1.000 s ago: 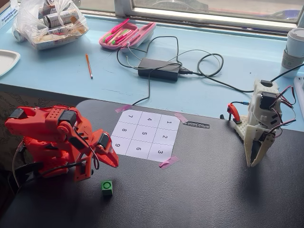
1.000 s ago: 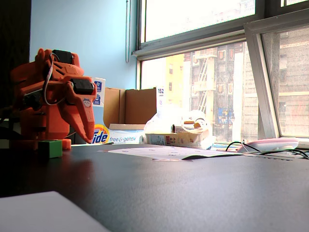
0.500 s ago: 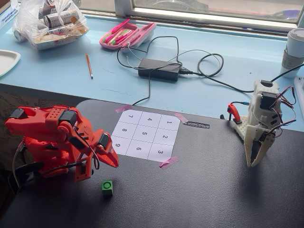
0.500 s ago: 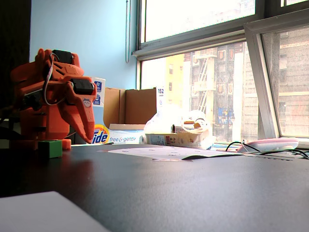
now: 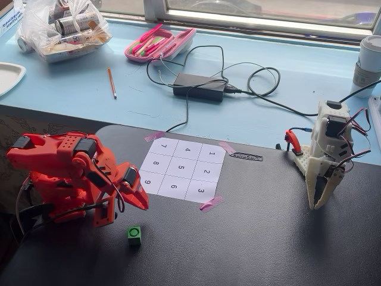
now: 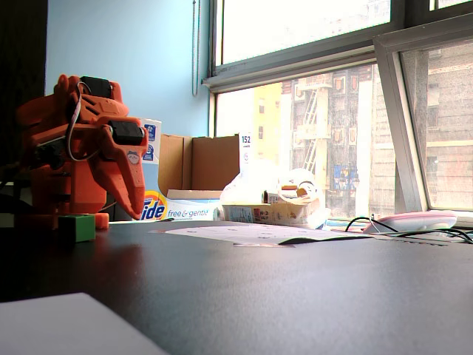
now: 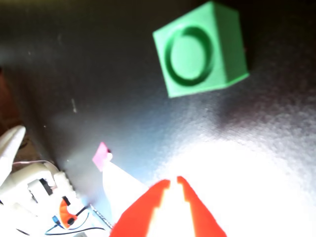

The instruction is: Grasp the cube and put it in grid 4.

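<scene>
**Cube loose on desk, gripper nearly closed and empty**

Black desk [image 5: 268, 238] under a bright window, blue ledge behind with cables, a pencil and a pink case [image 5: 159, 43]. Folded low at the left edge in a fixed view, red arm [image 5: 65, 176], with gripper [image 5: 141, 201] pointing down toward the desk. Seen from the wrist view, gripper [image 7: 173, 183] tips almost together, only a thin slit between them, nothing held. Same tucked pose in the low fixed view, gripper [image 6: 137, 208] aimed at the desk.

Just below and slightly left of the gripper in a fixed view, cube [image 5: 134, 236], resting on the desk, clear of the fingers, circle mark facing up. Well ahead of the tips in the wrist view, cube [image 7: 200, 49], untouched. Beside the arm's base in the low view, cube [image 6: 77, 227].

Up and to the right of the gripper, numbered sheet taped to the desk, with grid 4 [image 5: 187, 150] in the middle of its far row, well apart from the cube. Pink tape [image 5: 211, 203] at the sheet's near corner. Far to the right, white arm [image 5: 326, 161] standing folded.
</scene>
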Tool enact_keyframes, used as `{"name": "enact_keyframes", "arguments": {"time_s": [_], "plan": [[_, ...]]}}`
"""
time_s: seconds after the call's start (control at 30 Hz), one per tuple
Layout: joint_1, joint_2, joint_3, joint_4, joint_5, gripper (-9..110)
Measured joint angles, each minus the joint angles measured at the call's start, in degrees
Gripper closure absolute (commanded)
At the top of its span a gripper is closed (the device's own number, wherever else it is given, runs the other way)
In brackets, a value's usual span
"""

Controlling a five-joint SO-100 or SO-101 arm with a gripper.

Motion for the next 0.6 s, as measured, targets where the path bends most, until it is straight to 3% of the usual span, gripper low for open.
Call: {"name": "enact_keyframes", "arguments": {"time_s": [0.27, 0.6], "plan": [[-0.97, -4.13, -0.09, -2.37, -0.97, 86], [1.32, -23.47, -11.43, -3.34, -1.05, 84]]}}
